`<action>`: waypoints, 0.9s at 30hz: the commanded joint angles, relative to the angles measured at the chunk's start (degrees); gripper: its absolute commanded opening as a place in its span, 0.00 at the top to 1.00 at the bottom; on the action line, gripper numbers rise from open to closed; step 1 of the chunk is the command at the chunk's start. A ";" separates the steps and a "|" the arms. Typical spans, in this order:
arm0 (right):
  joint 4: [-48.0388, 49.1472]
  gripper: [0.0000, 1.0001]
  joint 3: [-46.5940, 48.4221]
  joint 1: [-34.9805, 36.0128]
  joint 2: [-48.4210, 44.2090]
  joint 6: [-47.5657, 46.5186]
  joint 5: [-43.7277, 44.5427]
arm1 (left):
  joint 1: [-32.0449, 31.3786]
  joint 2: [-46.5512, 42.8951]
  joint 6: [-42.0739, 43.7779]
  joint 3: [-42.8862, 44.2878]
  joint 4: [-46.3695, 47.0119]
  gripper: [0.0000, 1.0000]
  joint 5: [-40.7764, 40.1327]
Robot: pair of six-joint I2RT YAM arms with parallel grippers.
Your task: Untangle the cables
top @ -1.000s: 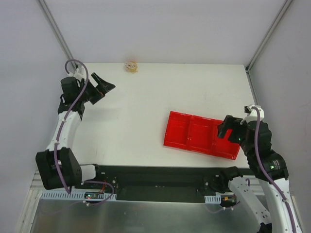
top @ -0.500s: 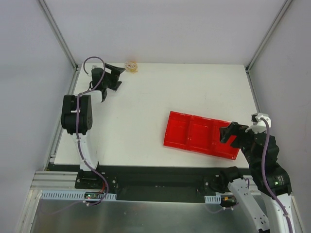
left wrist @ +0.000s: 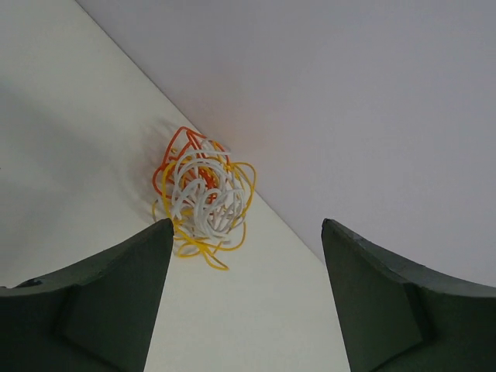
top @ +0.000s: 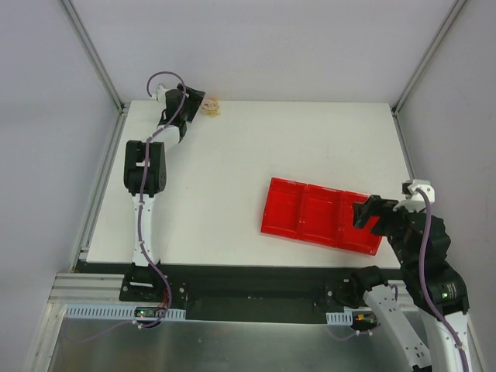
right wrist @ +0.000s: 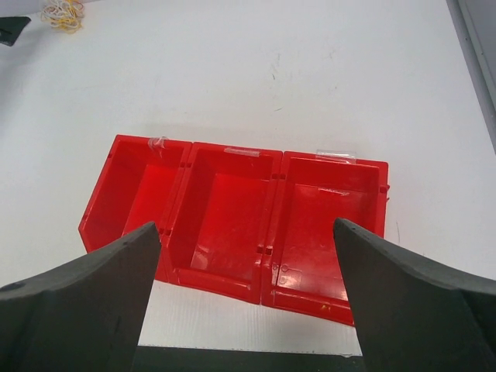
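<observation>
The cables [left wrist: 203, 194] lie as one small tangle of orange, white and yellow wire at the table's far edge, against the back wall; the top view shows the cables [top: 209, 107] as a pale knot. My left gripper [left wrist: 246, 232] is open just short of them, its jaws wide with bare table between and the tangle ahead of the left jaw. From above, the left gripper [top: 194, 102] sits just left of the tangle. My right gripper [right wrist: 246, 232] is open above the right end of the red tray, holding nothing.
A red tray [top: 267, 213] with three empty compartments lies right of centre; the red tray [right wrist: 180, 169] fills the right wrist view. The back wall rises directly behind the tangle. The left arm [top: 146, 167] is stretched along the table's left side.
The left arm has swung from the left edge up to the far edge, bringing its gripper beside the tangle. The right arm has barely moved.
</observation>
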 commanded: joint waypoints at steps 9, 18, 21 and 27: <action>2.58 0.04 -1.31 -0.23 -2.19 2.02 -5.27 | -2.42 9.03 14.18 19.01 -14.48 0.52 -3.42; 1.07 0.04 -0.78 3.36 12.75 4.13 -9.23 | -2.42 -12.63 23.15 -2.66 -16.86 1.00 3.09; 6.52 0.04 -2.54 8.80 13.19 6.76 -5.64 | -3.04 -25.91 24.37 -17.78 -16.51 1.00 4.23; 16.26 0.04 -2.28 20.05 23.90 20.02 -15.80 | -3.48 -51.57 22.89 -42.04 -20.02 1.00 10.81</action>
